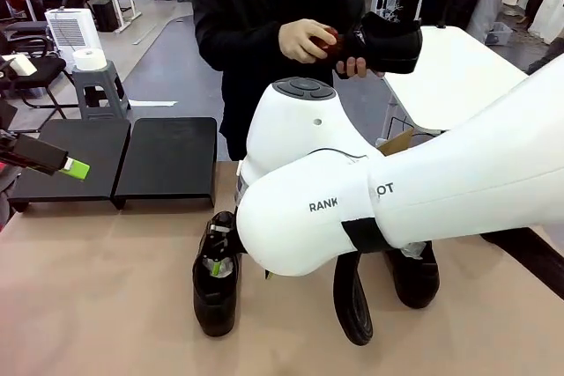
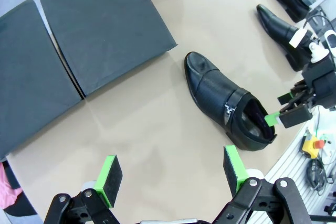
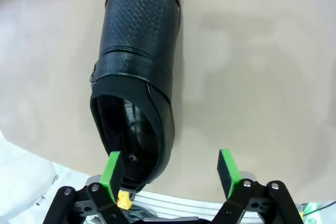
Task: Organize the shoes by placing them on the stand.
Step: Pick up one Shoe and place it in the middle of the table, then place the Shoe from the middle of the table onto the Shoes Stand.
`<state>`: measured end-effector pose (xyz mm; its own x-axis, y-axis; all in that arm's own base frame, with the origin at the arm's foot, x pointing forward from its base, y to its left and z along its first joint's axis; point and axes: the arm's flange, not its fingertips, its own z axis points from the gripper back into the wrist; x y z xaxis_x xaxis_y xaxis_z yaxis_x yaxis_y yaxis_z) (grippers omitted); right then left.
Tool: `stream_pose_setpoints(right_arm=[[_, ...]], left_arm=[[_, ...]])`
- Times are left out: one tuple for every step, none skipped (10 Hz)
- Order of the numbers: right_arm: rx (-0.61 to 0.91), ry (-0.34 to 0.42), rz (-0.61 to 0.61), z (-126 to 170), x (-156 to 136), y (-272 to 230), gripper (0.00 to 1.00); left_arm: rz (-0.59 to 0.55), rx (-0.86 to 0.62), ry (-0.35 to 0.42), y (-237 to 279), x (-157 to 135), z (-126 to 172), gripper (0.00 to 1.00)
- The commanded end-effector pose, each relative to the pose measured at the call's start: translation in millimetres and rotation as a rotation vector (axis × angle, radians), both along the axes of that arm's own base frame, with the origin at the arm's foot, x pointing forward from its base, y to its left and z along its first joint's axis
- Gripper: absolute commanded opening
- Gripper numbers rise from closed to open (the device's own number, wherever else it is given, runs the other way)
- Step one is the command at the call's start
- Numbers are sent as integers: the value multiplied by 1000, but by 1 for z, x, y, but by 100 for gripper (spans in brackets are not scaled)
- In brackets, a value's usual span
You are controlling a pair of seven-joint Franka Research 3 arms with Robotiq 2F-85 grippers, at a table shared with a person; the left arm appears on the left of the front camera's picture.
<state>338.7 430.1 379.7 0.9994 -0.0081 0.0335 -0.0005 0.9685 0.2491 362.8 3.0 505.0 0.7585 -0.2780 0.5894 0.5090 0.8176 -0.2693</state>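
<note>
One glossy black leather shoe (image 3: 139, 61) waits off the flat black stand (image 2: 105, 24); our released right end effector (image 3: 170, 167) straddles its heel rim; next we clench and lift

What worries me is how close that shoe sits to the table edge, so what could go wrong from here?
1. The shoe lies with its heel at the table edge, and one pad of the open right jaws sits at the heel opening; a stray move could push it off.
2. The stand is apart from the shoe, so a loose grip on glossy leather might slip on the way.
</note>
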Motion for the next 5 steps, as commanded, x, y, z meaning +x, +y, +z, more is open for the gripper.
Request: stream_pose_setpoints(right_arm=[[21,-2,-10,-4,8,7,100],[21,-2,-10,-4,8,7,100],[21,-2,-10,-4,8,7,100],[21,-2,-10,-4,8,7,100],[21,-2,-10,-4,8,7,100]], left_arm=[[-15,-15,-6,2,1,-1,100],[-15,-15,-6,2,1,-1,100],[-15,-15,-6,2,1,-1,100],[-15,-15,-6,2,1,-1,100],[-15,-15,-6,2,1,-1,100]])
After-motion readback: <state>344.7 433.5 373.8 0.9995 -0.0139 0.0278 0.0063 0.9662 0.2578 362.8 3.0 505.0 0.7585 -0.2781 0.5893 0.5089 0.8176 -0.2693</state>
